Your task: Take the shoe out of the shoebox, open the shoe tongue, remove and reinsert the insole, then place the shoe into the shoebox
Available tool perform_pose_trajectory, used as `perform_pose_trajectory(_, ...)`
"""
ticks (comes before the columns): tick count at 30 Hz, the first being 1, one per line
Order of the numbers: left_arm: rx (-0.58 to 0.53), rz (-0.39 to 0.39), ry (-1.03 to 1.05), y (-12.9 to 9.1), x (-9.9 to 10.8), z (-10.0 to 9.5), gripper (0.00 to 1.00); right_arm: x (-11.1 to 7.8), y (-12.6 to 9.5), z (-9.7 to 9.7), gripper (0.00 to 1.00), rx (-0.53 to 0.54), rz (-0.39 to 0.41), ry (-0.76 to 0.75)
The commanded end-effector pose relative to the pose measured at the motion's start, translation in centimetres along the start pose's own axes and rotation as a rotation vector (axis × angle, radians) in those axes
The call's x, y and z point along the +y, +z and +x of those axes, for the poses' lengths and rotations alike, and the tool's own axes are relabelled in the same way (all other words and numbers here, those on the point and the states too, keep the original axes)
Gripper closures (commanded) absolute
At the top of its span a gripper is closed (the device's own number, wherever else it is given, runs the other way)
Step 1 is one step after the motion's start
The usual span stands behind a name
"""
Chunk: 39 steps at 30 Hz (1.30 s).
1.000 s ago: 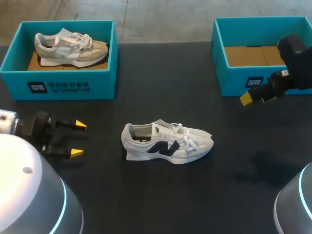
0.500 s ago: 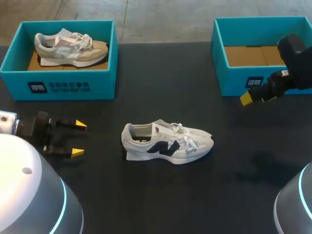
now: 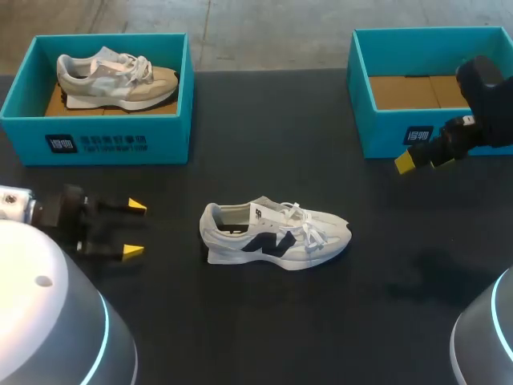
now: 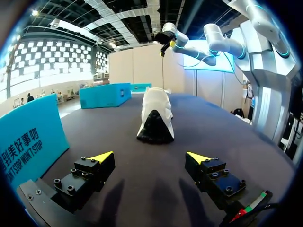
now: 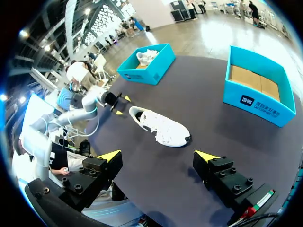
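A white shoe [image 3: 274, 233] with a dark side logo lies on its sole in the middle of the black table, heel toward my left arm. My left gripper [image 3: 134, 228] hovers to the heel's left, open and holding nothing. In the left wrist view the shoe [image 4: 155, 117] lies straight ahead of the open left gripper [image 4: 149, 156], well clear of its tips. My right gripper [image 3: 407, 163] hangs in front of the right teal shoebox [image 3: 385, 132], which has only cardboard inside. From the right wrist the shoe [image 5: 161, 126] lies far below the open right gripper [image 5: 158, 155].
A second teal shoebox [image 3: 96, 136] at the back left holds a beige shoe [image 3: 116, 79]. In the left wrist view its wall [image 4: 28, 139] stands close beside the left finger. The right shoebox [image 5: 260, 87] and left shoebox [image 5: 147, 66] both show from the right wrist.
My left gripper has shifted slightly to the right, toward the shoe's heel. The right arm and the shoe have not moved.
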<state>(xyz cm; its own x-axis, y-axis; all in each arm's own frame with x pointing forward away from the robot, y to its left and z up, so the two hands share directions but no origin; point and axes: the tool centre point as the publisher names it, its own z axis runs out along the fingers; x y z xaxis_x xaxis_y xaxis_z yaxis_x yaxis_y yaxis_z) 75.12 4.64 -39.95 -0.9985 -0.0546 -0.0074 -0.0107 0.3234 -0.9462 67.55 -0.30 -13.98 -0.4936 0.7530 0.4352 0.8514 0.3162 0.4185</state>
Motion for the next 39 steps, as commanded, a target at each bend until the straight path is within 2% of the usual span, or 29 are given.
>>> perform_pose_trajectory(1,0.001,0.002,-0.005,1.7,0.2,0.5,0.0,0.2,0.2,0.0,0.0,0.0,0.004,0.001)
perform_pose_trajectory(10,-0.013,0.049,-0.033,4.3,-1.0,-0.1,0.0,0.2,0.2,0.0,0.0,0.0,0.004,0.001)
perform_pose_trajectory(24,0.038,-0.014,-0.079,7.5,-2.0,1.3,0.0,0.2,0.2,0.0,0.0,0.0,0.004,0.001)
perform_pose_trajectory(30,0.063,-0.01,-0.066,8.4,-2.9,2.0,0.0,0.2,0.2,0.0,0.0,0.0,0.004,0.001)
perform_pose_trajectory(39,0.081,-0.017,-0.021,9.9,-3.4,1.9,0.0,0.2,0.2,0.0,0.0,0.0,0.004,0.001)
